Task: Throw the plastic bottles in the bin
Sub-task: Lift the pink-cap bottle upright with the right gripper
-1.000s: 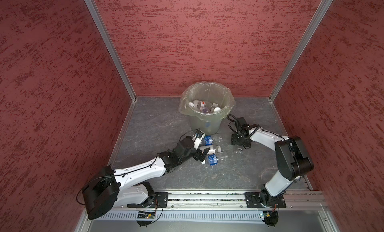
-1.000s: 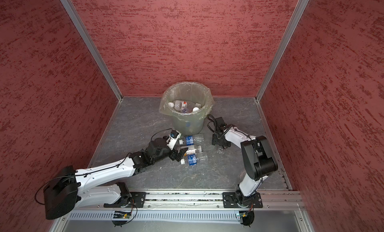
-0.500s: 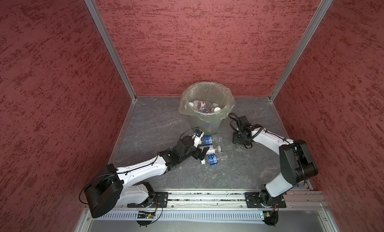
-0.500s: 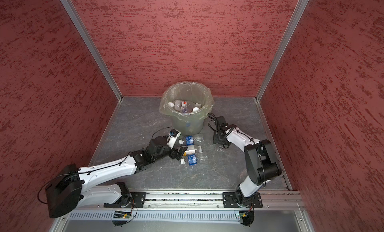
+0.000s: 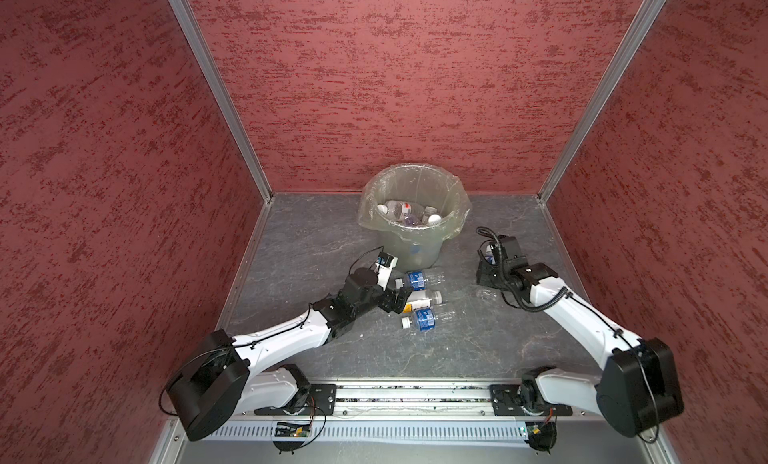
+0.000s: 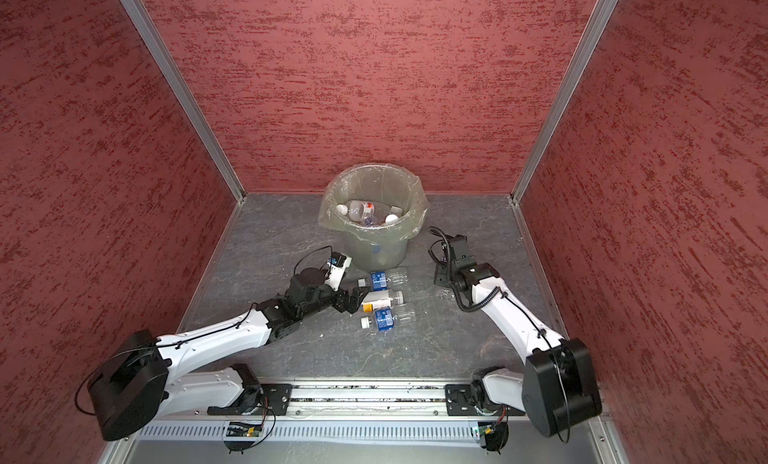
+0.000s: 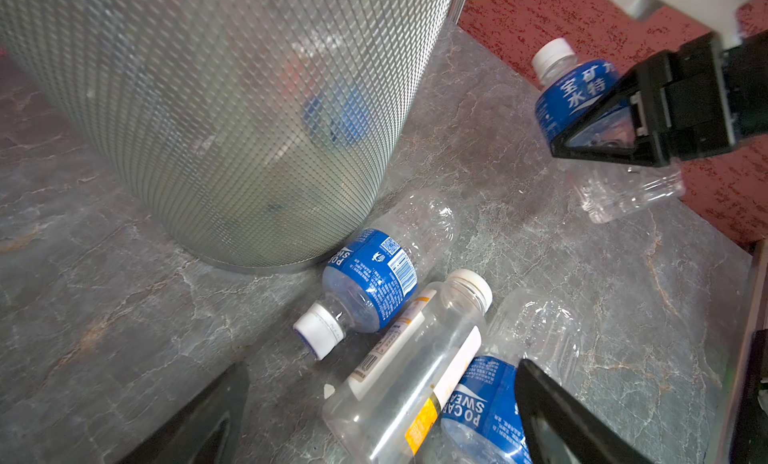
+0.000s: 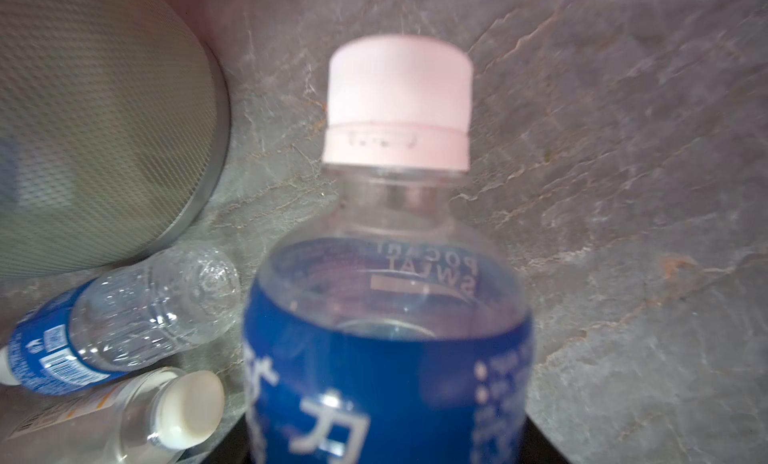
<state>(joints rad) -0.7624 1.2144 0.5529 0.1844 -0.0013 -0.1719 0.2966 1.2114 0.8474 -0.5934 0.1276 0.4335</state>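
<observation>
I am holding my left gripper spread wide and empty, low over the grey floor. The near end of the yellow-labelled bottle is showing between its fingers in the left wrist view, and nothing is gripping it. That bottle is lying on its side between two others: the blue-labelled bottle by the bin, right at the foot of the bin, and the nearer blue-labelled bottle, closer to my base rail. With my right gripper I am clamping a fourth one, the held bottle, around its blue-labelled body, its pale cap pointing away from my wrist. I am keeping it to the right of the bin and well apart from the other three; I cannot tell whether its clear base is touching the floor. The bin is standing at the back of the floor, bag folded over its rim, with several binned bottles lying inside.
</observation>
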